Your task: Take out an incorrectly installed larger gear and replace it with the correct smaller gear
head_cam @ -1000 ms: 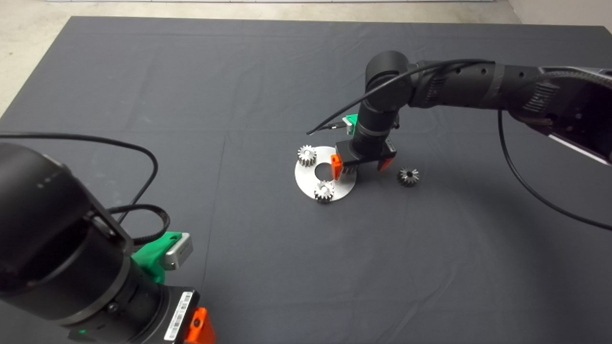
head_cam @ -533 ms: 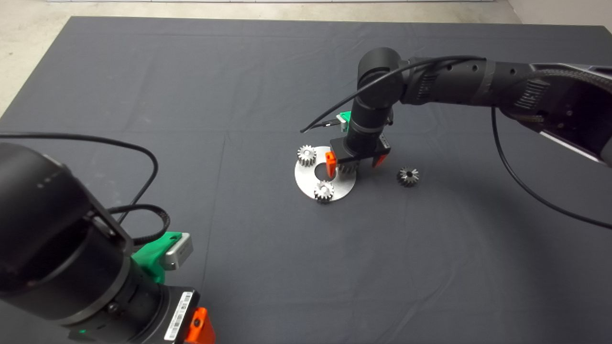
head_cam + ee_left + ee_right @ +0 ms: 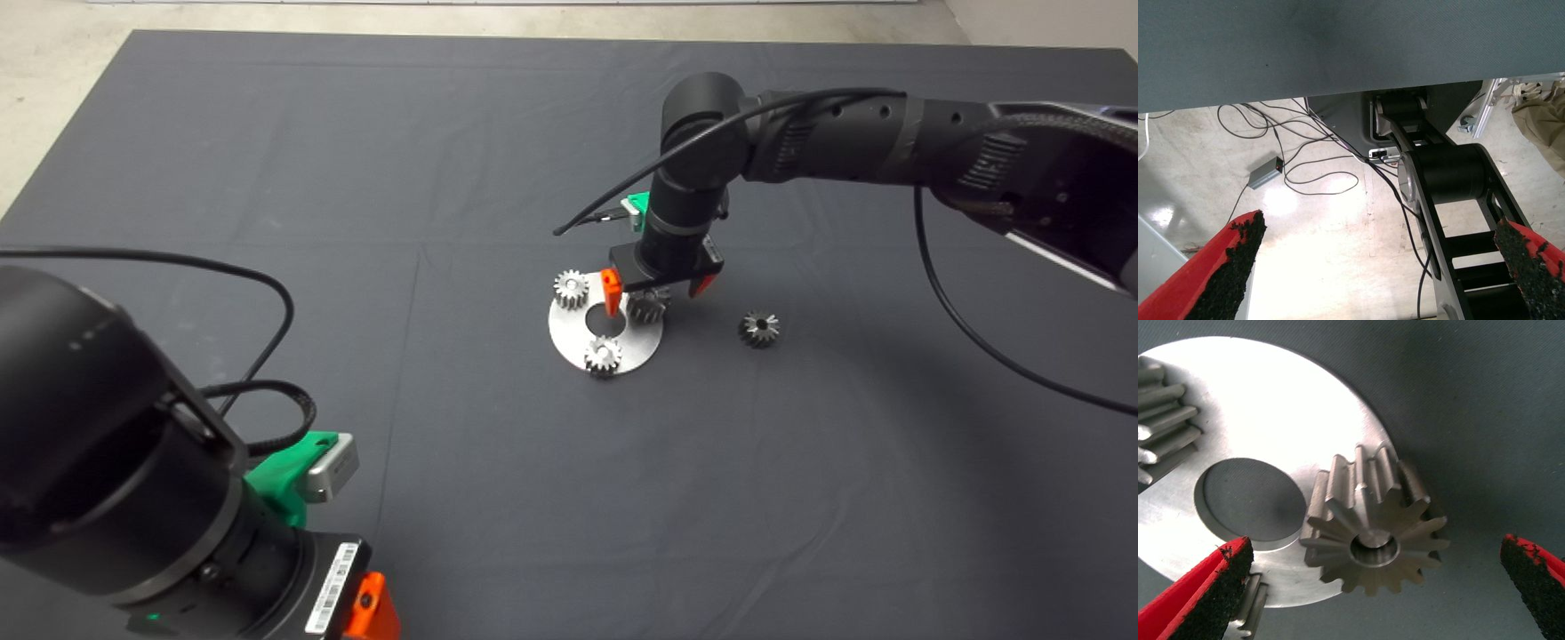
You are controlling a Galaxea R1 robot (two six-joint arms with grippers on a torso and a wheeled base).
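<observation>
Hovering, R gripper (image 3: 651, 290): over the round plate (image 3: 569, 338), fingers spread wide, nothing gripped.
Larger gear (image 3: 1373, 523): on plate's edge, betw. the red fingers (image 3: 1205, 597), untouched.
Smaller gear (image 3: 759, 328): on mat (image 3: 267, 133), well apart to plate's right.
Pale gears: two on plate (image 3: 571, 289) (image 3: 603, 355).
L gripper (image 3: 1378, 267): parked lower left, fingers apart, sees floor & cables.

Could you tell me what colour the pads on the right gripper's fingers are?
Black, on red fingers; the right wrist view shows them best.
</observation>
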